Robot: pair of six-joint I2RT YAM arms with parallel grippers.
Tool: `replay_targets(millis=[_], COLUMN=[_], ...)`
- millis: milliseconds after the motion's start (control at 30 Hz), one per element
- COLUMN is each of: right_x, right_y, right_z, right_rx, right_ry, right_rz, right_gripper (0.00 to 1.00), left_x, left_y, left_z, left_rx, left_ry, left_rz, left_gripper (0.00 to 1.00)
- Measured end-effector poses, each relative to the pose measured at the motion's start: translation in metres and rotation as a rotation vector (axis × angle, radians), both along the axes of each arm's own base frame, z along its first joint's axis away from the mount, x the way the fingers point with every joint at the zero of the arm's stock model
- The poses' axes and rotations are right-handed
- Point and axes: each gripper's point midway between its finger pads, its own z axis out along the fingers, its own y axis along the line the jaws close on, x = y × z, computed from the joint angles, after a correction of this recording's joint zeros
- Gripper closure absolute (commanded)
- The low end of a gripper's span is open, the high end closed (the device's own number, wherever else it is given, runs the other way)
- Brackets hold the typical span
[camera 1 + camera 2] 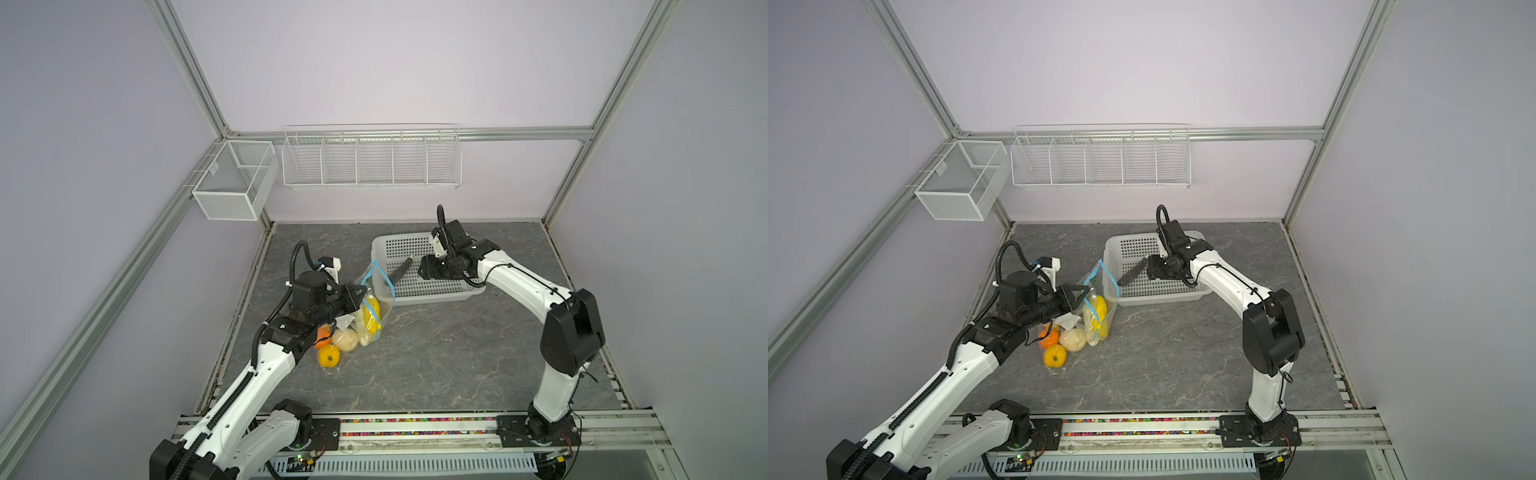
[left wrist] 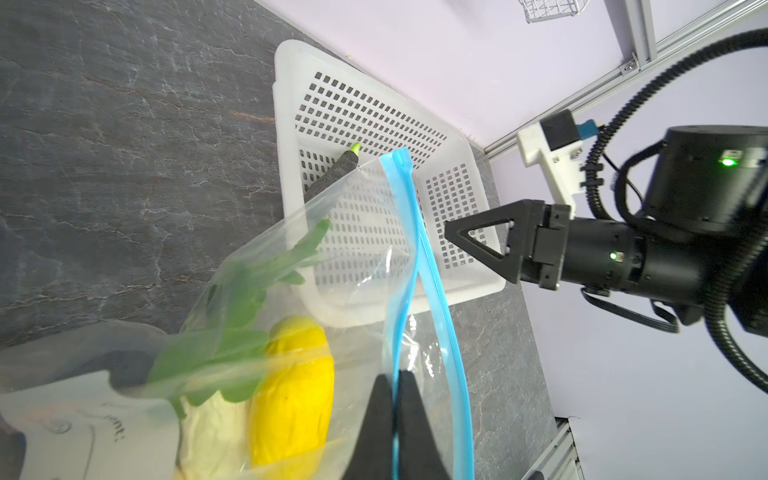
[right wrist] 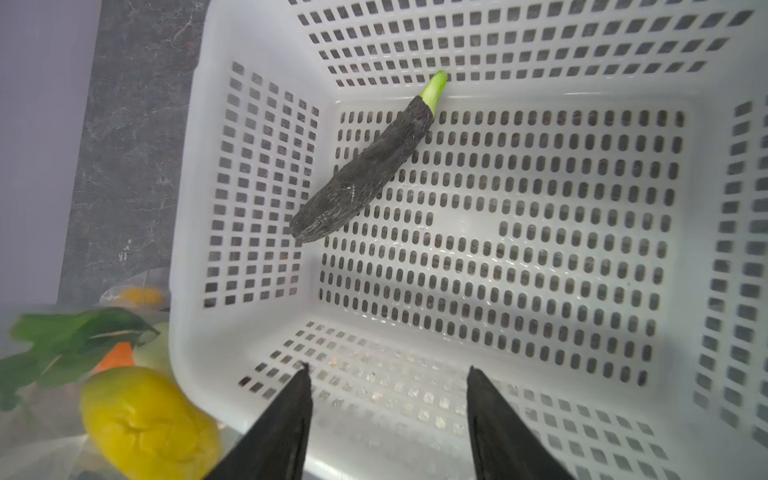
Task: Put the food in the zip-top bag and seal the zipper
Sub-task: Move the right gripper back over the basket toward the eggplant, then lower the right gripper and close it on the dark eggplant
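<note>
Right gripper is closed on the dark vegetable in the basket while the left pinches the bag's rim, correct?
No: the right wrist view shows the right gripper open, clear of the dark vegetable in the basket. The left gripper does pinch the bag.

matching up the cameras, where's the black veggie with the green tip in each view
In a top view: black veggie lies in the white basket, right of the zip-top bag.
In a top view: same spot.
Left wrist: veggie half hidden behind the bag, green tip showing.
Right wrist: veggie aslant in the basket, ahead of the open right hand.
Shared landmark: the basket.
</note>
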Motion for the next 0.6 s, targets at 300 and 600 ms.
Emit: replay_targets(millis=[300,600], right_x=[0.031,0.046], right_y=[0.048,0.062], right_z=[-0.049,-0.044], right_rx=[0.054,0.008], right_ry=[0.095,0.017], right_rz=[-0.097,-0.210], right_gripper=[0.37,0.27], left_x=[-0.002,-0.005], left_y=[0.005,0.002], left_z=[-0.001,-0.003], left_rx=[0.008,-0.007], left_ry=[0.007,0.013], left_rz=[0.006,-0.013], left_gripper=[1.00,1.00])
